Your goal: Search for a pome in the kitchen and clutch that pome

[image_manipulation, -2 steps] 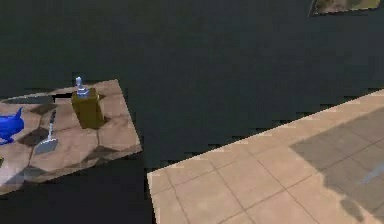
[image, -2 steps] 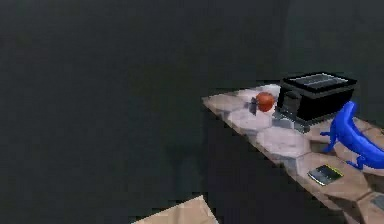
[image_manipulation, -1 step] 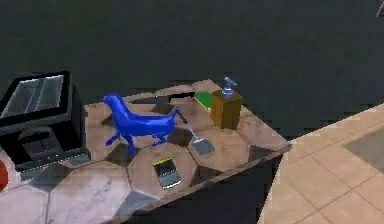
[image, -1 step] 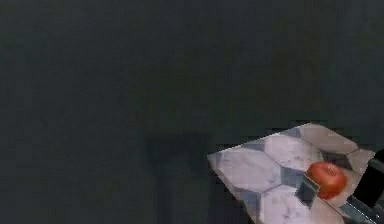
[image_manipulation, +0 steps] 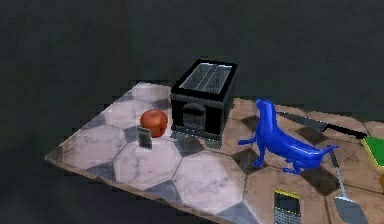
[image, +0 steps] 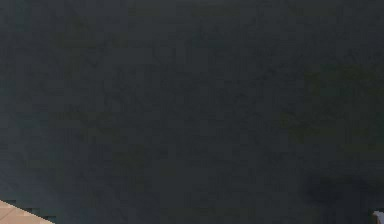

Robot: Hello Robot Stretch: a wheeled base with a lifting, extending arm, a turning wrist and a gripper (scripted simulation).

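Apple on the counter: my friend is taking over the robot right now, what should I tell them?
Where: the red apple sits on the tiled counter, just left of the black toaster in the arm side view. A blue animal statue stands to the toaster's right.
Done: the apple is found.
Left: bring the arm to the apple, take hold of it and lift it clear of the counter.

I've got the apple (image_manipulation: 153, 122): red, round, whole, sitting on the hex-tiled counter (image_manipulation: 190, 175), just left of the black toaster (image_manipulation: 203, 100).
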